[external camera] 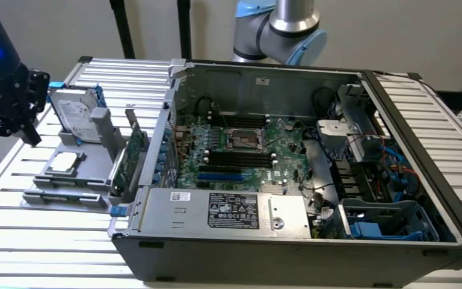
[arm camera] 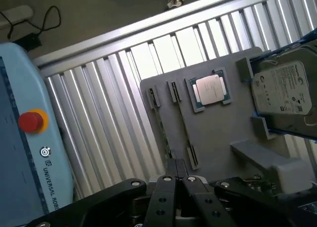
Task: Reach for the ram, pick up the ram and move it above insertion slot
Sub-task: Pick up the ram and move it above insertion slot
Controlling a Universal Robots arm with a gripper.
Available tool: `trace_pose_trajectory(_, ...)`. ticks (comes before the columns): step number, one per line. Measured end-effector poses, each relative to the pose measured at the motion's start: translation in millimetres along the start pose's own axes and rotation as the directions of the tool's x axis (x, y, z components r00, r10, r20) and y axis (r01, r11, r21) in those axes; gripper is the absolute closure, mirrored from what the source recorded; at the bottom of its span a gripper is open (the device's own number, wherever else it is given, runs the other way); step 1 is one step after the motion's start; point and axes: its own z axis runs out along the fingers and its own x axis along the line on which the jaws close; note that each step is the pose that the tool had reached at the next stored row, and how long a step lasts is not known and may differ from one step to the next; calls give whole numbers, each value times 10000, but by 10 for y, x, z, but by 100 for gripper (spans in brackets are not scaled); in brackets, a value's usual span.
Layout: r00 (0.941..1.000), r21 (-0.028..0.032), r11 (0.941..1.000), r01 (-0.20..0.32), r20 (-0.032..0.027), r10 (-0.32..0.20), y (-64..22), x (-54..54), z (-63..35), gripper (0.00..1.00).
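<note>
The ram (external camera: 121,171) is a thin green stick standing on edge at the grey holder's (external camera: 70,180) side away from the hard drive, beside a taller green card with a metal bracket (external camera: 136,143). My gripper (external camera: 29,136) hangs at the exterior view's left, beyond the holder's outer edge and well apart from the ram. In the wrist view the gripper (arm camera: 176,170) looks down on the holder (arm camera: 218,133), its fingers (arm camera: 166,187) drawn together with nothing between them. Dark memory slots (external camera: 239,158) lie on the motherboard inside the open case.
The holder also carries a hard drive (external camera: 77,113) and a processor chip (external camera: 65,161). The open computer case (external camera: 295,241) has a power supply (external camera: 223,211) at its front. A teach pendant with a red button (arm camera: 32,122) lies beside the slatted table (arm camera: 114,113).
</note>
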Motion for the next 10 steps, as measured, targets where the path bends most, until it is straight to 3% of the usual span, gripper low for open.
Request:
trace_pose_trajectory(5,9959,5,9959,903,-36,-903,-1,0,25,89)
trace_pose_trajectory(10,9836,7,9836,1803,-72,-1803,-1,0,39,89)
